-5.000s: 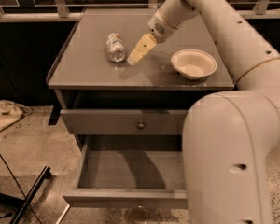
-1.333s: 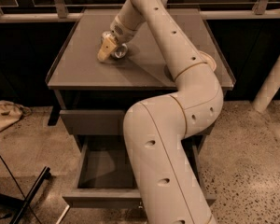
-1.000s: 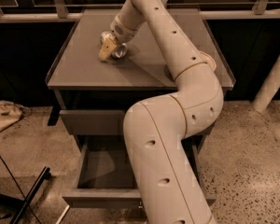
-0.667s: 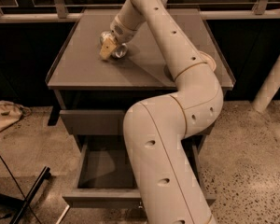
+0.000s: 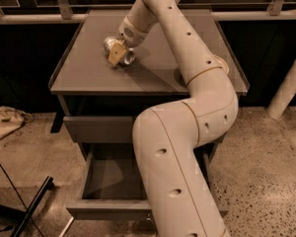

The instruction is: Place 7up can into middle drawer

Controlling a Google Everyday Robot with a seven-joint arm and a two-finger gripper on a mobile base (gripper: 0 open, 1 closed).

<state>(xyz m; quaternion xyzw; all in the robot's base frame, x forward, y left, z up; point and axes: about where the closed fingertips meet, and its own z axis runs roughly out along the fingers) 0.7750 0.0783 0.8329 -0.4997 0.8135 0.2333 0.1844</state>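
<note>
The 7up can [image 5: 129, 58] lies on its side on the grey cabinet top [image 5: 153, 75], toward the back left, with its silvery ends showing. My gripper [image 5: 117, 54] reaches down from the long cream arm and sits across the can's middle, shut on it, while the can rests on the top. One tan finger [image 5: 115, 56] shows in front of the can and the other is hidden behind it. The middle drawer [image 5: 111, 179] stands pulled open below, with nothing in the part that shows. My arm covers its right part and its knob.
The upper drawer [image 5: 96, 129] is closed above the open one. My arm's large lower links [image 5: 177, 181] stand in front of the cabinet's right half. A cloth [image 5: 5, 120] and a black stand leg [image 5: 32, 204] lie on the floor at left. A white post [image 5: 288, 85] is at right.
Five seconds ago the gripper hung to the right of the can, near the bowl. It has since moved onto the can. Over the last second the gripper has shifted slightly.
</note>
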